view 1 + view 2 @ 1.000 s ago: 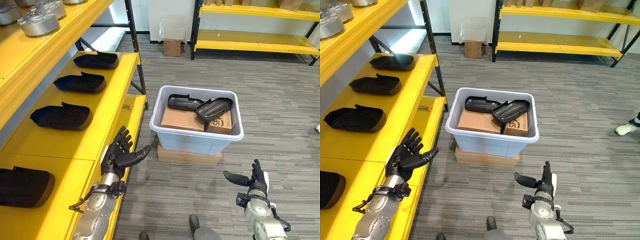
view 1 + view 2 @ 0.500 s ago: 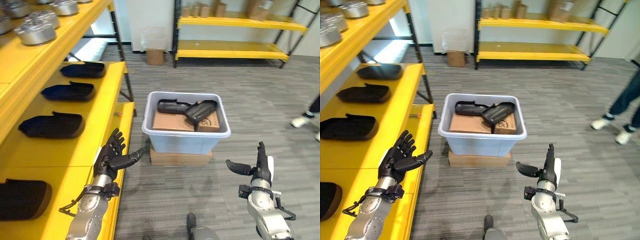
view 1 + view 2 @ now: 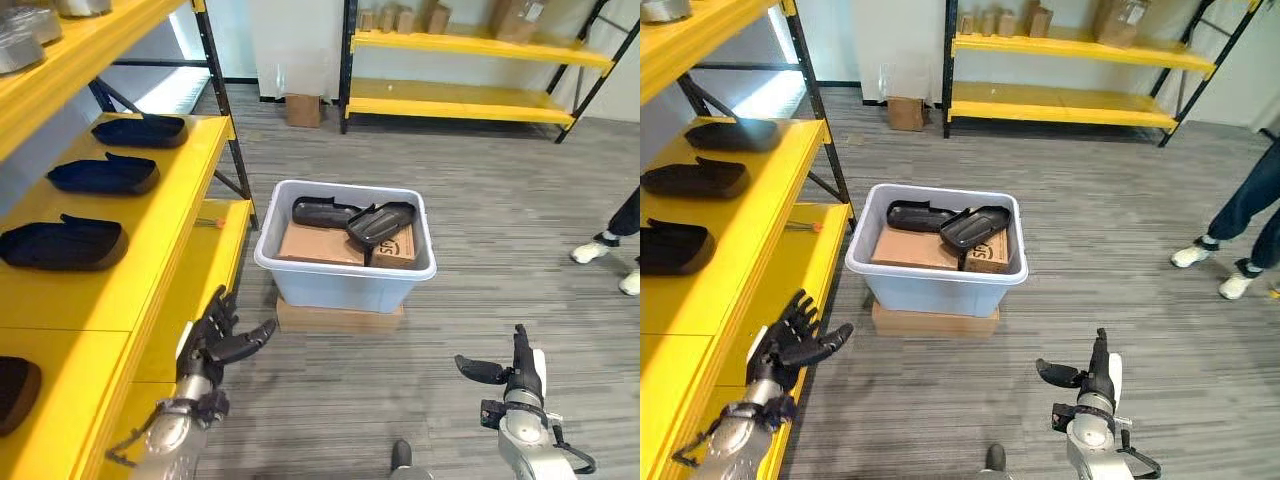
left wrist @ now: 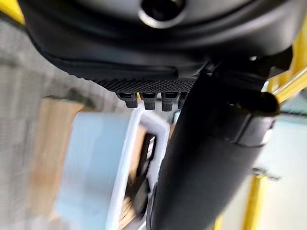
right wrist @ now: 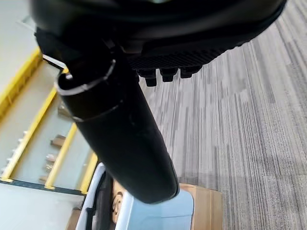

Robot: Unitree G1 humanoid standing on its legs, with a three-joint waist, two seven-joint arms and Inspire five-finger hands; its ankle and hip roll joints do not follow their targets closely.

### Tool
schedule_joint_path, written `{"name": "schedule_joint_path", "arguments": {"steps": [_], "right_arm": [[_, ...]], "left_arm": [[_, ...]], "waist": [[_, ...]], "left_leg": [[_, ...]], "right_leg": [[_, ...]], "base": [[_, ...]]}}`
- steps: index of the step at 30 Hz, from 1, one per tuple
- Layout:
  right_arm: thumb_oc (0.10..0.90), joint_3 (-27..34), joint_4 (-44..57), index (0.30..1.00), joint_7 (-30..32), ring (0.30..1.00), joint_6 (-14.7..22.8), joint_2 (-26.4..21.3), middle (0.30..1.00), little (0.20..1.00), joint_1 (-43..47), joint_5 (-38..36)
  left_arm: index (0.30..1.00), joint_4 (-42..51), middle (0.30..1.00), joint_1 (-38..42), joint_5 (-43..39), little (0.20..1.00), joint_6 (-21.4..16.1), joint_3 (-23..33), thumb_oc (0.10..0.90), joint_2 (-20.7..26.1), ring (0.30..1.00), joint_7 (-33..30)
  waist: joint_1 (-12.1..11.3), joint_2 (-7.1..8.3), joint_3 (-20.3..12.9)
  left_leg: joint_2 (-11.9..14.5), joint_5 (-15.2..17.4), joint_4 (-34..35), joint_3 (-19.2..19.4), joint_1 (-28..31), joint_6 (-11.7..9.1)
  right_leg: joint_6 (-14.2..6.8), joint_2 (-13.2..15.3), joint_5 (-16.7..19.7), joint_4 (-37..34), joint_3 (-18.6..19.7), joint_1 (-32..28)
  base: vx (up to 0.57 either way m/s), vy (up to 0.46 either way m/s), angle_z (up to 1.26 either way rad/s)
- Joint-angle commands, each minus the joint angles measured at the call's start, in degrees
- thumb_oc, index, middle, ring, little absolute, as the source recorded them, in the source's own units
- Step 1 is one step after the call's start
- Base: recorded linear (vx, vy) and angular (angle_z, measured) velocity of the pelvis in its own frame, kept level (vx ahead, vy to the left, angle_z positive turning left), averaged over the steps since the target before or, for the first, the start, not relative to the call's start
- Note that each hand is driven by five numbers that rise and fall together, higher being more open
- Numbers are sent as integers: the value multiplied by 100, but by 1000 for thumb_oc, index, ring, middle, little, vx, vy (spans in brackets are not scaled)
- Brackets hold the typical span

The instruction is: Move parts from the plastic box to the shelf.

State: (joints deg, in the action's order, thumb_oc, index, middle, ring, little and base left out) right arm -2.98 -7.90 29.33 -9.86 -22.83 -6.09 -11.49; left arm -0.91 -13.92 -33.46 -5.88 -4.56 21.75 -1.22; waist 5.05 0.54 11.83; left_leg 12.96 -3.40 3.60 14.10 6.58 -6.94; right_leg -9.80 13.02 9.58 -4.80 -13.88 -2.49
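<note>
Grey floor carries your plastic box (image 3: 345,270), two black parts (image 3: 352,220) inside. Your left hand (image 3: 215,343) hovers at the shelf (image 3: 160,250) edge, fingers spread, empty; your right hand (image 3: 510,372) points forward, fingers straight.

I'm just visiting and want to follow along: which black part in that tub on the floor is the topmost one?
Find the pale plastic box on the floor beside the yellow shelf. Two black parts lie on cardboard inside; the upper black part is nearer the box's right side, tilted, overlapping the flatter one.

Pale smooth plastic box (image 3: 345,283) holds glossy black plastic parts (image 3: 378,222) on matt brown cardboard (image 3: 318,243). Shelf (image 3: 160,215) is smooth yellow-painted board; floor (image 3: 500,250) is rough grey carpet.
</note>
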Motion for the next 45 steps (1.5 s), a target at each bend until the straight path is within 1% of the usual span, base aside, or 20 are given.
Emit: {"name": "schedule_joint_path", "arguments": {"steps": [1,3,7,8,10,13,16,18,21,22,23,25,26,28,30,33,35,37,40,45], "right_arm": [[900,268,422,1000,237,1000,294,-47,1000,1000,515,48],[900,287,428,1000,237,1000,284,-96,1000,1000,455,101],[900,405,519,1000,275,1000,273,-155,1000,1000,270,58],[900,450,579,1000,296,1000,302,-178,1000,1000,187,126],[900,446,621,1000,296,1000,346,-221,1000,1000,162,268],[900,386,650,1000,330,1000,463,-284,1000,1000,211,585],[900,256,658,1000,318,1000,611,-445,1000,1000,425,909],[900,215,620,1000,44,1000,754,-537,1000,1000,537,867],[900,70,587,1000,-954,1000,790,-685,1000,1000,686,654],[900,-15,571,1000,-1133,1000,894,-744,1000,1000,723,658],[900,-103,623,1000,-1251,1000,890,-793,1000,1000,654,520],[900,-110,539,1000,-1282,1000,1053,-748,1000,1000,567,548],[900,-114,465,1000,-1346,1000,1130,-717,1000,1000,519,528],[900,-175,417,1000,-1424,1000,1200,-697,1000,1000,494,532],[900,-242,495,1000,-1406,1000,1142,-679,1000,1000,488,539],[900,-299,646,1000,-1373,1000,1110,-714,1000,1000,382,630],[900,-335,670,1000,-1445,1000,1143,-745,1000,1000,302,568],[900,-397,631,1000,-1582,1000,1132,-767,1000,1000,315,527],[900,-427,566,1000,-1637,1000,1132,-784,1000,1000,325,506],[900,-353,565,1000,-1691,1000,1047,-730,1000,1000,290,606]], "left_arm": [[1000,843,1000,652,-54,1000,-501,567,900,338,1000,16],[1000,866,1000,630,-42,1000,-425,567,900,307,1000,24],[1000,836,1000,656,-56,1000,-310,559,900,320,1000,125],[1000,843,1000,674,-103,1000,-272,548,900,330,1000,171],[1000,848,1000,693,-94,1000,-260,526,900,334,1000,223],[1000,807,1000,772,-133,1000,-271,473,900,357,1000,258],[1000,766,1000,1040,-160,1000,-424,311,900,350,1000,336],[1000,757,1000,1207,-160,1000,-473,279,900,327,1000,289],[1000,687,1000,1340,-140,1000,-538,317,900,295,1000,165],[1000,615,1000,1374,-155,1000,-568,330,900,266,1000,103],[1000,483,1000,1472,-142,1000,-590,351,900,205,1000,127],[1000,375,1000,1555,-100,1000,-550,356,900,129,1000,198],[1000,330,1000,1566,-23,1000,-526,347,900,85,1000,164],[1000,315,1000,1535,50,1000,-505,339,900,70,1000,95],[1000,361,1000,1516,134,1000,-461,340,900,78,1000,16],[1000,333,1000,1430,126,1000,-533,366,900,95,1000,-62],[1000,224,1000,1323,38,1000,-657,436,900,103,1000,-35],[1000,20,1000,1205,-11,1000,-849,513,900,80,1000,2],[1000,-91,1000,1149,-9,1000,-906,565,900,64,1000,89],[1000,-108,1000,1069,0,1000,-880,576,900,4,1000,176]], "waist": [[-15,326,-232],[42,283,-301],[197,214,-360],[275,171,-353],[315,133,-348],[360,66,-323],[412,-57,-229],[416,-105,-163],[413,-96,-81],[423,-82,-60],[457,0,-25],[485,79,-13],[458,74,-2],[368,49,19],[307,50,64],[235,0,73],[187,25,72],[181,6,85],[195,-81,94],[169,-146,88]], "left_leg": [[-556,839,-3,459,619,444],[-454,719,110,428,661,376],[-323,626,140,160,613,333],[-283,591,140,2,588,317],[-253,566,138,-95,561,302],[-179,517,123,-119,511,259],[-5,467,-35,-111,368,172],[69,494,-262,-183,230,154],[195,532,-795,-278,45,137],[256,432,-1034,-238,-9,132],[533,-147,-1908,-149,-374,10],[440,-164,-2462,-119,-726,48],[179,-75,-2497,-174,-907,144],[-235,-51,-2219,-256,-1102,241],[-345,-212,-1849,-251,-1264,216],[-178,-728,-671,-188,-1391,58],[15,-866,-36,-217,-1467,-14],[172,-735,58,-127,-1454,-15],[232,-646,82,15,-1276,-8],[-2,-489,42,-21,-862,20]], "right_leg": [[-400,501,342,47,154,436],[-355,365,106,49,237,307],[-208,69,-281,170,664,123],[-120,-63,-440,277,912,66],[-57,-157,-549,336,1043,26],[36,-250,-703,420,1070,-22],[242,-399,-1085,934,1014,159],[375,-465,-1298,1283,994,308],[593,-574,-1568,1718,921,496],[690,-632,-1636,1814,874,529],[899,-770,-1649,1792,725,466],[985,-858,-1577,1647,668,341],[965,-922,-1530,1538,695,242],[904,-1066,-1456,1329,874,83],[882,-1148,-1430,1105,963,-121],[822,-1193,-1420,777,899,-426],[792,-1142,-1496,810,820,-535],[809,-1115,-1720,1094,698,-552],[842,-1144,-1919,1415,563,-496],[821,-1096,-1924,1420,443,-512]], "base": [[99,-189,2],[97,-208,13],[86,-211,17],[83,-241,23],[67,-236,23],[43,-260,7],[-24,-346,-4],[-57,-253,-6],[-13,-306,-5],[19,-461,-8],[30,-502,9],[76,-417,70],[131,-254,90],[183,-178,62],[190,-76,44],[230,16,5],[269,43,-30],[291,59,-49],[251,67,-46],[256,121,-7]]}}
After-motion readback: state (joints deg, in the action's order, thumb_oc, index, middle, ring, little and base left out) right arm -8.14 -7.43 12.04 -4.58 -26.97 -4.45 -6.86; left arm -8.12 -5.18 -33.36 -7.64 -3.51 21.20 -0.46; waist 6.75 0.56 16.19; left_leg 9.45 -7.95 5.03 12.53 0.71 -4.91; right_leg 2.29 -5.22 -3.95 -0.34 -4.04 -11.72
